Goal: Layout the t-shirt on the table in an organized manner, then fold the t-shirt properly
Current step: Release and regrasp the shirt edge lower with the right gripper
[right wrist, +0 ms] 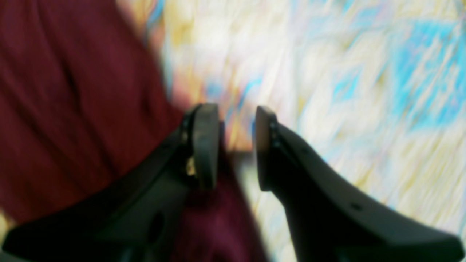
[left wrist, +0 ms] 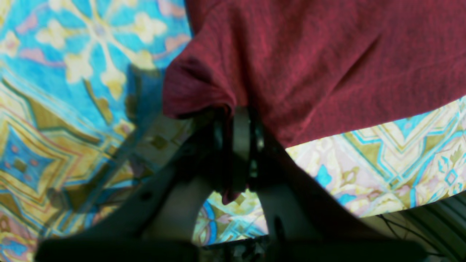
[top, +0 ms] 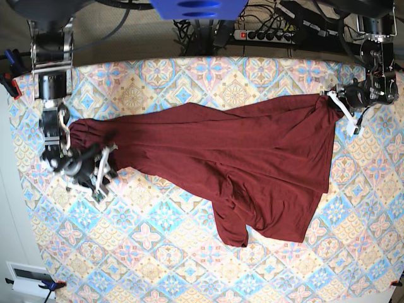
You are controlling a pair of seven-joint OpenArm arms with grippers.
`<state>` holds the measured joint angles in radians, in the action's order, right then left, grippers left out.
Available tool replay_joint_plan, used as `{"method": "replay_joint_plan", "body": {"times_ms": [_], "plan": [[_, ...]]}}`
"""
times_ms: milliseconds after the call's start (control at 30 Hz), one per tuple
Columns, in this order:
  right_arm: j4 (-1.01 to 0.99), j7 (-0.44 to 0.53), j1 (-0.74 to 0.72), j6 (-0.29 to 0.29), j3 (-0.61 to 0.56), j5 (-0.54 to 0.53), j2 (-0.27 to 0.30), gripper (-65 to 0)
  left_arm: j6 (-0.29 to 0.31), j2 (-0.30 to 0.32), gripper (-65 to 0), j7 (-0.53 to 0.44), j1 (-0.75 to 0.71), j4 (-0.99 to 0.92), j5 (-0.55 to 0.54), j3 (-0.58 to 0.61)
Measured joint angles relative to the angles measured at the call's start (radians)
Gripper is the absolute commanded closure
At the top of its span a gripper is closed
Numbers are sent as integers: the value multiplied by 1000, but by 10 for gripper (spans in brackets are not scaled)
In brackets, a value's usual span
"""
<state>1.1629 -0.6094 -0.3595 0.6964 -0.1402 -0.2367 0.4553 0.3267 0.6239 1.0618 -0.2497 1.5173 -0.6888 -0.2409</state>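
Observation:
The dark maroon t-shirt [top: 240, 151] lies stretched across the patterned table [top: 189, 265], from the left side to the far right, with a loose part bunched toward the front [top: 233, 233]. My left gripper [top: 344, 108] is shut on the shirt's right edge. In the left wrist view, my left gripper [left wrist: 238, 120] pinches a fold of the t-shirt [left wrist: 309, 65], lifted a little off the table [left wrist: 72, 72]. My right gripper [top: 104, 167] is open beside the shirt's left end. The right wrist view is blurred. It shows my right gripper [right wrist: 236, 112] with nothing between its fingers, and the t-shirt [right wrist: 72, 91] to the left of it.
A power strip [top: 265, 35] and cables lie by the table's front left corner. A blue part [top: 199, 7] hangs at the top centre. Clamps [top: 9, 82] hold the cloth at the left edge. The table's edge [left wrist: 418, 214] shows close behind my left gripper.

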Motion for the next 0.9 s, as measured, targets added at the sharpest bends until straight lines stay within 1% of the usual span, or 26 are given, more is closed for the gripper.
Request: {"method": "replay_joint_plan", "body": {"times_ms": [100,233,267,300,400,733,800,900], "plan": [[-66,58,-40,0,-52,-25,8,-214,4,4,0,0,0,0,-1,0],[-130,29,-37,3,-111,1,17,-216,3,4,0,1,0,0,0,0],[-139,43,-43,3,-122,-6,22,-216,3,5,0,1,0,0,0,0],[-150,37,-59,5,-132,-3,22,-216,3,5,0,1,0,0,0,0],[-169,60,-79,0,-134,-10,14,-216,4,5,0,1,1,0,0,0],[-170,42,-65,0,-140,-10,17,-215,3,2,0,1,3,0,0,0],[-170,42,-62,2,-140,-13,26,-214,3,2,0,1,3,0,0,0],[-167,57,-41,-1,-138,-18,33,-187,4,2,0,-7,3,0,1,0]]}}
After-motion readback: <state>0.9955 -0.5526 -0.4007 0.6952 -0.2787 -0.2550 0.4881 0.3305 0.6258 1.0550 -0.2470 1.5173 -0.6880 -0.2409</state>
